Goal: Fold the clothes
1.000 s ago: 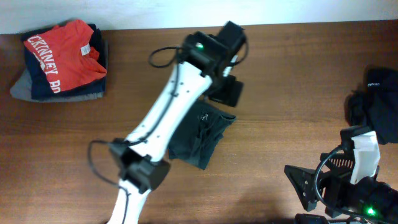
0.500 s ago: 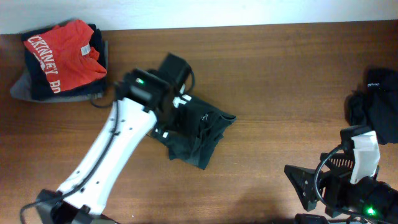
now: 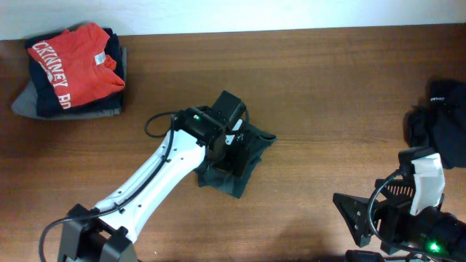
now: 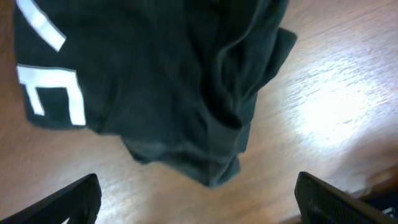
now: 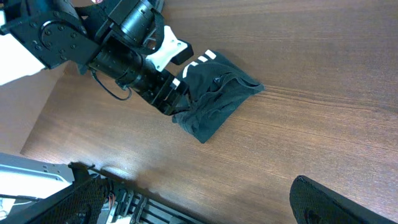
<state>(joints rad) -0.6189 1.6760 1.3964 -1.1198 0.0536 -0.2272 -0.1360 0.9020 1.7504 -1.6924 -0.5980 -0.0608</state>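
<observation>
A crumpled dark grey-green T-shirt (image 3: 234,179) lies in the middle of the table. In the left wrist view the T-shirt (image 4: 161,93) fills the top of the frame, with white lettering (image 4: 53,93) at its left. My left gripper (image 3: 234,148) hovers right over it, open. Its fingertips (image 4: 74,200) straddle bare wood just past the cloth's hem, with nothing between them. My right gripper (image 3: 354,234) stands open near the front right corner, away from the cloth. The right wrist view shows the T-shirt (image 5: 217,102) farther off. A heap of black clothes (image 3: 444,120) sits at the right edge.
At the back left a folded stack (image 3: 69,98) carries a red shirt (image 3: 76,65) with white lettering on top. The left arm (image 3: 156,185) stretches diagonally from the front edge to the middle. The right wrist view shows the table's edge (image 5: 37,124) at its left.
The left arm has swung from the back of the table leftward and then down over the grey-green T-shirt. The T-shirt and the right arm have stayed where they were.
</observation>
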